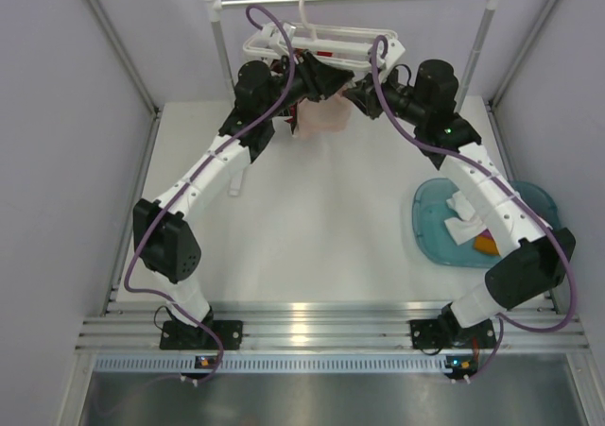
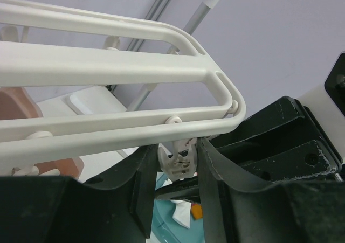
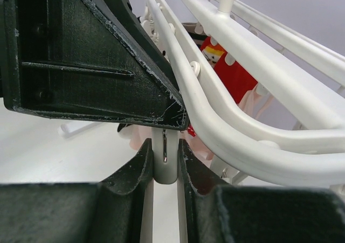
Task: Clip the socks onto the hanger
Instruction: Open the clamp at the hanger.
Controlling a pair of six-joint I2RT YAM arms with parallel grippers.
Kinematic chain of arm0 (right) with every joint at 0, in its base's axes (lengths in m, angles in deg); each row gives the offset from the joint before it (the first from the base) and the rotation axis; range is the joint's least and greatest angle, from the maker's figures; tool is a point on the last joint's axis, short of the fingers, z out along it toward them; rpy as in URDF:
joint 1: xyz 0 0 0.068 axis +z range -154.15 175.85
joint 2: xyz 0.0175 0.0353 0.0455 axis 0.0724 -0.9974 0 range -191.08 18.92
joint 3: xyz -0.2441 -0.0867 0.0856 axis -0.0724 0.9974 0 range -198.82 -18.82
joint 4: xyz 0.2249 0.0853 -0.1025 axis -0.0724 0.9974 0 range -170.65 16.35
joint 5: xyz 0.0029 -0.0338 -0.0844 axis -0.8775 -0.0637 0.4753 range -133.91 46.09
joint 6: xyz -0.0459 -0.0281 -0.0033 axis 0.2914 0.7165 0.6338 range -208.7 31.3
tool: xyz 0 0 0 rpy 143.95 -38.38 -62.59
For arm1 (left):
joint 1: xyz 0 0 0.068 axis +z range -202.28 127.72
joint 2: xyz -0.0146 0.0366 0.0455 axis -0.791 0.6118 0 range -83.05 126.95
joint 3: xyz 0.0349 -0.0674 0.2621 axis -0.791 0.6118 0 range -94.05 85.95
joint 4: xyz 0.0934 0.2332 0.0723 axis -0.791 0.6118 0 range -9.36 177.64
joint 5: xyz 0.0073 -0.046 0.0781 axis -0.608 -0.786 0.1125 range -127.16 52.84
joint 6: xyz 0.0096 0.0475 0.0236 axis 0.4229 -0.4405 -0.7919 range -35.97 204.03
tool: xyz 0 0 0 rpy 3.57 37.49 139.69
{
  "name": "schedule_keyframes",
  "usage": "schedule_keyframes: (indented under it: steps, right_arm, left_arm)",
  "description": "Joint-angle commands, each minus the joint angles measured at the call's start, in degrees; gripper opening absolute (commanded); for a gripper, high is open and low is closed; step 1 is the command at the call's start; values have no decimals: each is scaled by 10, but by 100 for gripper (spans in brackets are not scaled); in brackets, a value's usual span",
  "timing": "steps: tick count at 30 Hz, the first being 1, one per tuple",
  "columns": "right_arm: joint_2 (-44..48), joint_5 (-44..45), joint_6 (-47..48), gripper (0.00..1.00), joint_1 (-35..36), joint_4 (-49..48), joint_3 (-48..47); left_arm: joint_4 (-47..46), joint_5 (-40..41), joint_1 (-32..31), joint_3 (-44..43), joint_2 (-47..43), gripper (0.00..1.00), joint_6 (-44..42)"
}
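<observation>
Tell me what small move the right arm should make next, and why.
Probably ease the right tool open a little. Its fingers pinch a white clip under the hanger, and a pink sock hangs just below. Letting go should let the clip bite, though its mouth is hidden.

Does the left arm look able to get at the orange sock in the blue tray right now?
Probably not. The left gripper is up at the hanger, closing on a clip, and the orange sock lies in the blue tray at far right, partly under the right arm.
</observation>
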Motion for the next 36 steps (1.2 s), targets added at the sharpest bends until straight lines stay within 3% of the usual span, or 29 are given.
schedule_keyframes:
  steps: [1, 7, 8, 13, 16, 29, 36]
  right_arm:
    - [30, -17, 4, 0, 7, -13, 3]
    - [30, -16, 6, 0, 7, -13, 3]
    - [29, -14, 6, 4, 7, -10, 2]
    - [48, -4, 12, 54, 6, 10, 19]
    - [77, -4, 20, 63, 2, 18, 51]
    - [129, -44, -35, 63, -57, -20, 115]
    - [116, -74, -46, 56, -75, -43, 99]
  left_arm:
    - [-47, 12, 2, -24, -9, 38, 1]
    - [-50, -2, 2, -20, -8, 8, 9]
    - [-49, -2, 2, -20, -7, 1, 13]
    - [-40, -2, 3, -15, -8, 0, 13]
    - [-31, 1, 3, -11, -6, 0, 11]
    - [14, -7, 3, -25, 7, 0, 53]
    - [19, -6, 3, -32, 19, 0, 81]
